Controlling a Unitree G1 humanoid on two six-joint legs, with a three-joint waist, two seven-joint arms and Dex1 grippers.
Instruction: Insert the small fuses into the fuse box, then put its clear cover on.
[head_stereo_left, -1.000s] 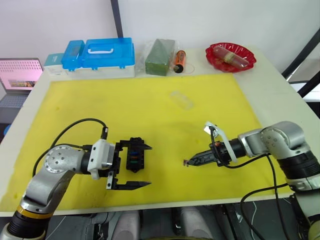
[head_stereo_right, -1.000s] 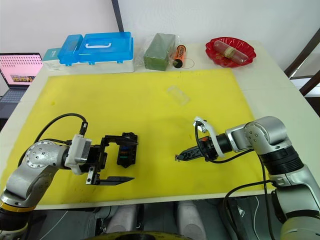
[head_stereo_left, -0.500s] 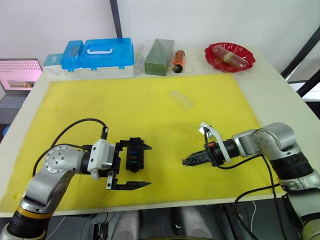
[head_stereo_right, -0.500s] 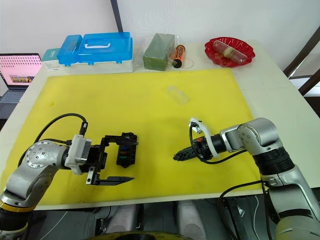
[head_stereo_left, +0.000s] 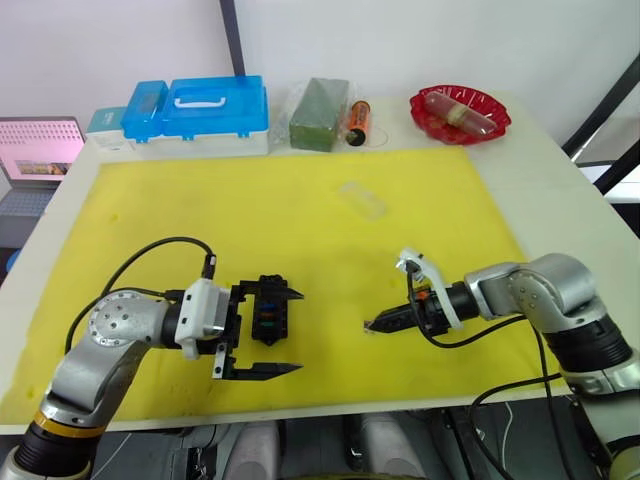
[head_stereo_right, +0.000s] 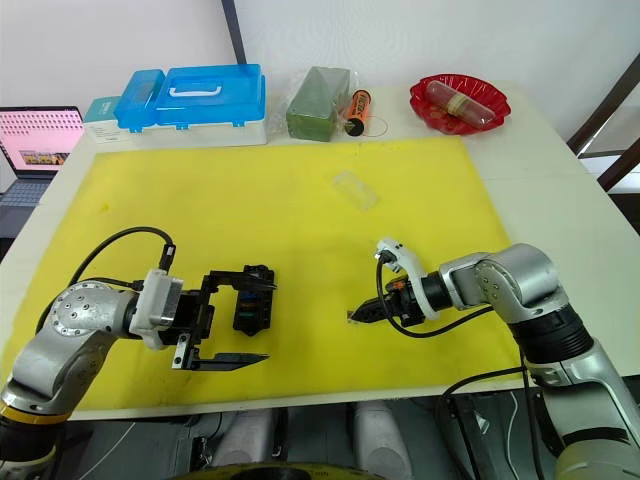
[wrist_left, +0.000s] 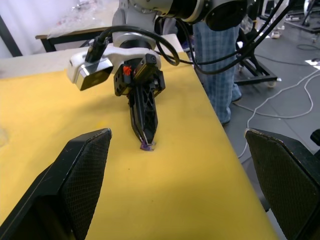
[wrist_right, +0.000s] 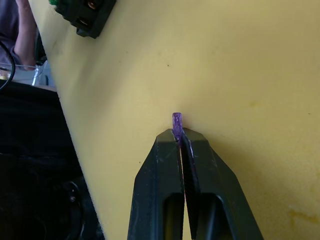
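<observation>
On the yellow mat (head_stereo_left: 330, 250), the right end effector (head_stereo_left: 372, 324) is pinching a purple fuse (wrist_right: 176, 120); left end effector (head_stereo_left: 292, 331) waits spread around the fuse box (head_stereo_left: 269, 311).

Right gripper (wrist_right: 179, 138) is reaching in low from the right edge of the yellow mat (head_stereo_left: 300, 210), fingers pinched tight on a purple fuse (wrist_right: 176, 121). Left gripper (head_stereo_left: 272, 332) is sitting near the front edge, jaws spread wide, pointing right.
</observation>
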